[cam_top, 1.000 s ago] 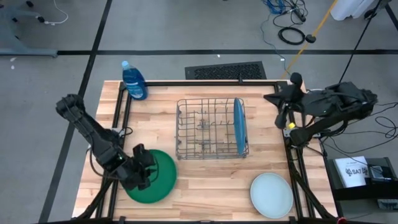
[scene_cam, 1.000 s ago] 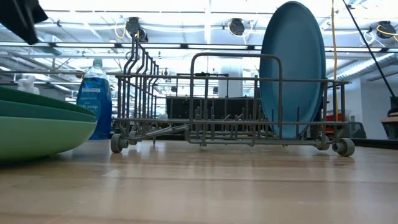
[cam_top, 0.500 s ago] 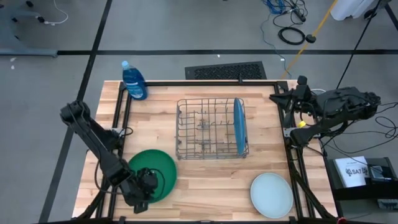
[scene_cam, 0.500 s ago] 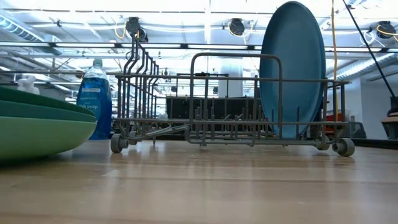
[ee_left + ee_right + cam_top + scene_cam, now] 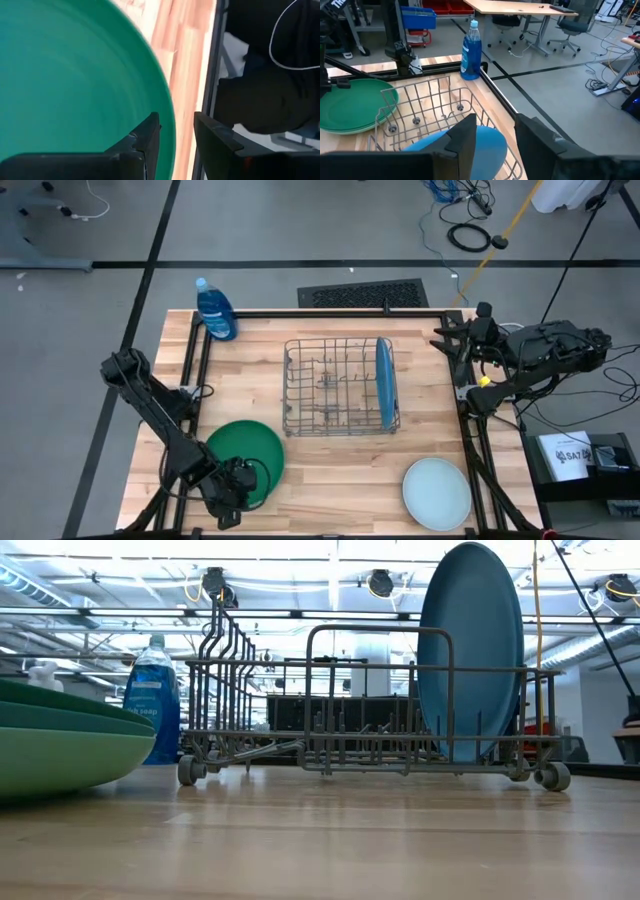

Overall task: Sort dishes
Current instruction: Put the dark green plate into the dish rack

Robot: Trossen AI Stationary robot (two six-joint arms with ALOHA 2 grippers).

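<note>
Our left gripper [image 5: 176,135] has its fingers [image 5: 148,137] parted astride the rim of the green plate [image 5: 75,85]: one finger over the glossy inner face, the other outside over the wood, not yet clamped as far as we can tell. The plate's flat face runs away from the fingertips, so we judge the next move a pinch on that thin, slick edge. It tops a stack on the table [image 5: 340,470]. Our right gripper [image 5: 495,135], open and empty, hangs off the table's far right edge, beyond the wire rack [image 5: 330,388] holding a blue plate [image 5: 384,384] upright. A pale plate [image 5: 437,492] lies flat, nearer the right arm.
</note>
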